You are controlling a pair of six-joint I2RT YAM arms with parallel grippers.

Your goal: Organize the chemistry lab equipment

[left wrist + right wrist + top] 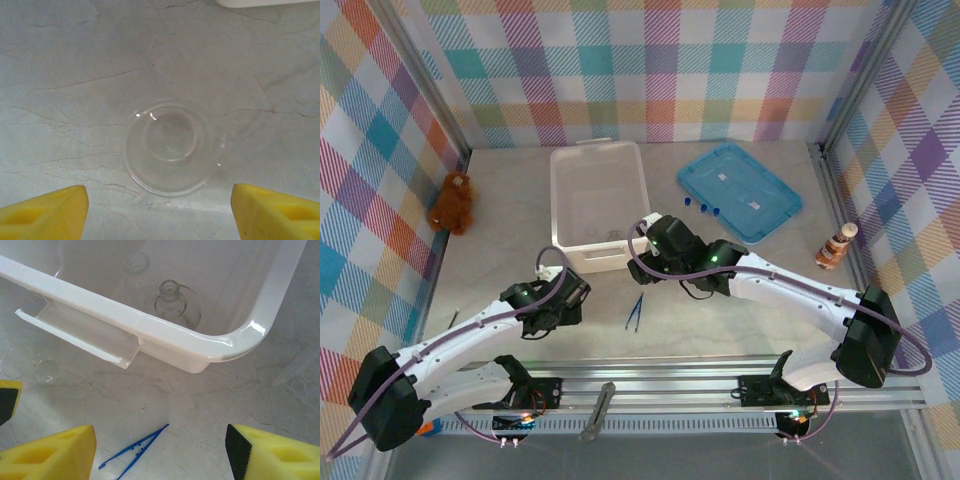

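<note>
**Two spread hands beside the white bin.**
Left hand: yellow fingers wide apart and gripping nothing, above a clear beaker that stands upright on the surface just outside the bin's near wall; neither finger touches it. Right hand: fingers also spread and empty, near the bin's near right corner. Blue tweezers lie flat on the surface just outside that corner. Inside the bin, by the same corner, a round flask stands upright, with a second beaker behind it. Blue-capped tubes lie between the bin and a blue lid.
</note>
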